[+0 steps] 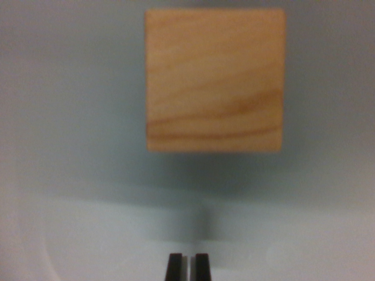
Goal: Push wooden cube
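Note:
A light wooden cube with visible grain fills the upper middle of the wrist view, resting on a pale grey surface. My gripper shows at the bottom edge as two dark fingertips standing close together with only a thin gap and nothing between them. The fingertips sit below the cube in the picture, apart from it, roughly in line with its left half. The picture is blurred.
The pale grey surface spreads all around the cube. A soft shadow lies under the cube's lower edge and runs down toward the fingertips.

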